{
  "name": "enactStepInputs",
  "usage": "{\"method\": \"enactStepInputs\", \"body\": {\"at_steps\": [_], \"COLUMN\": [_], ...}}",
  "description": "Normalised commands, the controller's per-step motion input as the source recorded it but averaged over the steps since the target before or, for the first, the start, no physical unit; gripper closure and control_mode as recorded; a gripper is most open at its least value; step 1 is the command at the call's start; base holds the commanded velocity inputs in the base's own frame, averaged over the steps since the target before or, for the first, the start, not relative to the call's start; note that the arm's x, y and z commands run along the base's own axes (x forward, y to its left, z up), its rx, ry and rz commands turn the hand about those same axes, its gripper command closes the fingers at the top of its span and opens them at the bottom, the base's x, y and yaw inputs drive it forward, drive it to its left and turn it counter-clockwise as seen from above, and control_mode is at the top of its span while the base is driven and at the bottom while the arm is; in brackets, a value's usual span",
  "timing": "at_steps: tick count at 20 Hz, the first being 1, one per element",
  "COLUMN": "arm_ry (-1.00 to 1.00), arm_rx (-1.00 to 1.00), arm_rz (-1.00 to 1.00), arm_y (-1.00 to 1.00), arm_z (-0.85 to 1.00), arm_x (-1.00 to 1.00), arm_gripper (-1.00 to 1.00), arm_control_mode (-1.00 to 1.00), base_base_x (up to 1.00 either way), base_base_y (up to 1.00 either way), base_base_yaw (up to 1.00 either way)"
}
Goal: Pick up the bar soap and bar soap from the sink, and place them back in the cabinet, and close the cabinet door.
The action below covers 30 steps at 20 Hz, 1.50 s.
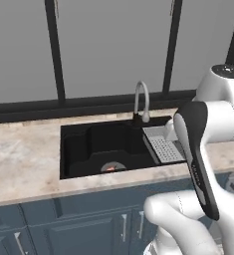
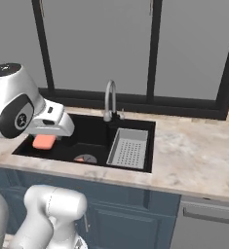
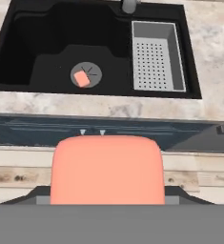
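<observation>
The gripper [image 3: 107,202] is closed on one bar soap [image 3: 107,169], held above the near counter edge, while the second bar soap [image 3: 81,78] lies on the drain of the sink [image 3: 46,33], farther and slightly left of it.

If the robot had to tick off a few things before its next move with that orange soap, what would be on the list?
1. Held bar soap sits in the gripper: ok, it fills the hand view's foreground.
2. Held bar lifted clear of the sink: ok; the hand view looks down on the basin.
3. Second bar soap located: ok, lying on the round drain.
4. Grip centred on the bar: cannot tell, fingertips are hidden.
5. Faucet clear of the arm: ok, it stands off to the side.
6. Cabinet door open for placing: cannot tell.
</observation>
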Motion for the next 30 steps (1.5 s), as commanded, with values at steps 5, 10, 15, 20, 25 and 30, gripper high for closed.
{"method": "enactStepInputs", "body": {"at_steps": [5,10,15,20,25,30], "arm_ry": [0.00,0.00,0.00,0.00,0.00,0.00], "arm_rx": [0.00,0.00,0.00,0.00,0.00,0.00], "arm_rz": [0.00,0.00,0.00,0.00,0.00,0.00], "arm_y": [0.00,0.00,0.00,0.00,0.00,0.00], "arm_z": [0.00,0.00,0.00,0.00,0.00,0.00], "arm_x": [0.00,0.00,0.00,0.00,0.00,0.00], "arm_gripper": [1.00,1.00,1.00,1.00,1.00,1.00], "arm_control_mode": [1.00,1.00,1.00,1.00,1.00,1.00], "base_base_x": [-0.43,-0.50,-0.34,-0.18,-0.03,0.00], "base_base_y": [-0.63,-0.52,-0.19,-0.01,0.00,-0.03], "base_base_yaw": [0.00,-0.08,-0.28,-0.39,-0.46,-0.48]}}
